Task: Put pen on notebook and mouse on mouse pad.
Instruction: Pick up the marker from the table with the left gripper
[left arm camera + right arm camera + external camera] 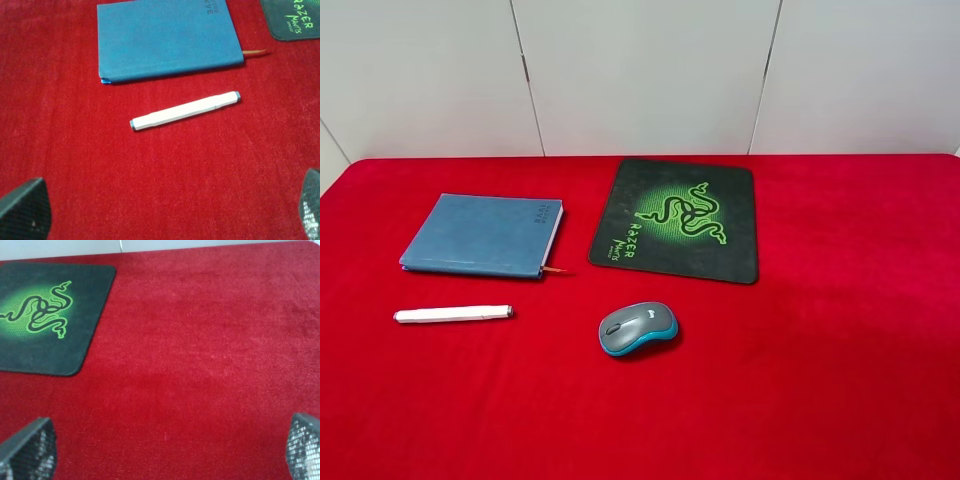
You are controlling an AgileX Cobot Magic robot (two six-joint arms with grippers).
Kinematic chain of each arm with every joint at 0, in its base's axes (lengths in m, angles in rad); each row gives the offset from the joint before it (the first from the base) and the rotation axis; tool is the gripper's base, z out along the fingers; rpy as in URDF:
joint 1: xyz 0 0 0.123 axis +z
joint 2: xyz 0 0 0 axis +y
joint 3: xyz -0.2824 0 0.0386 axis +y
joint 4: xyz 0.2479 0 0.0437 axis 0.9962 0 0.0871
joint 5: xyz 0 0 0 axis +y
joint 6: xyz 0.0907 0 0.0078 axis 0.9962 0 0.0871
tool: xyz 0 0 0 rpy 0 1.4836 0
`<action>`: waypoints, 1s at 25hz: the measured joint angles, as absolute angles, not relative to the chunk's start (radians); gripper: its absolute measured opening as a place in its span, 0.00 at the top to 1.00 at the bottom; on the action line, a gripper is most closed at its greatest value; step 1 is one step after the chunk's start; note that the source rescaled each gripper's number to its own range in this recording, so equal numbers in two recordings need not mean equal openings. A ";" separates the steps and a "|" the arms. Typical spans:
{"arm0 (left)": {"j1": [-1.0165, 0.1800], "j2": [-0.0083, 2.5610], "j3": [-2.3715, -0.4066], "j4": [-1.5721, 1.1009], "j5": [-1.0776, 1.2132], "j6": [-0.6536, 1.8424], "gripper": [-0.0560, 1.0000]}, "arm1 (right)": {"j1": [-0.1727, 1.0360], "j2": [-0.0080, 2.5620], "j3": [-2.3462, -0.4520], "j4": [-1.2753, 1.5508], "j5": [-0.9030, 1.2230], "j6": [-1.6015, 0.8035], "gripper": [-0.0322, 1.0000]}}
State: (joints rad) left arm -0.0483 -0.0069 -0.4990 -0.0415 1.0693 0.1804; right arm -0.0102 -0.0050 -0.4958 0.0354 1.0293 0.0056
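The white pen (453,314) lies on the red cloth in front of the slate-blue notebook (483,235), apart from it. The grey and blue mouse (637,328) rests in front of the black mouse pad (677,220), off its edge. In the left wrist view the pen (185,110) and notebook (167,37) lie ahead of my left gripper (167,207), which is open and empty. My right gripper (166,447) is open too, over bare cloth beside the mouse pad (47,315). Neither gripper appears in the exterior high view, and the right wrist view does not show the mouse.
A red cloth (840,330) covers the whole table, with white wall panels (640,70) behind its far edge. An orange ribbon (255,51) sticks out of the notebook toward the mouse pad corner (295,20).
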 joint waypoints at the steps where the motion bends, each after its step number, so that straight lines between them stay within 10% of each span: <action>1: -0.048 -0.007 -0.496 -0.042 1.069 0.180 0.00 | -0.010 -0.005 -0.496 0.035 1.029 0.006 0.00; 25: -0.048 0.117 -0.616 -0.028 1.096 0.130 0.03 | -0.010 -0.005 -0.496 0.035 1.029 0.006 0.00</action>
State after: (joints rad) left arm -0.0483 0.1174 -0.6163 -0.0280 1.0959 0.1298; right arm -0.0102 -0.0050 -0.4958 0.0354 1.0293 0.0056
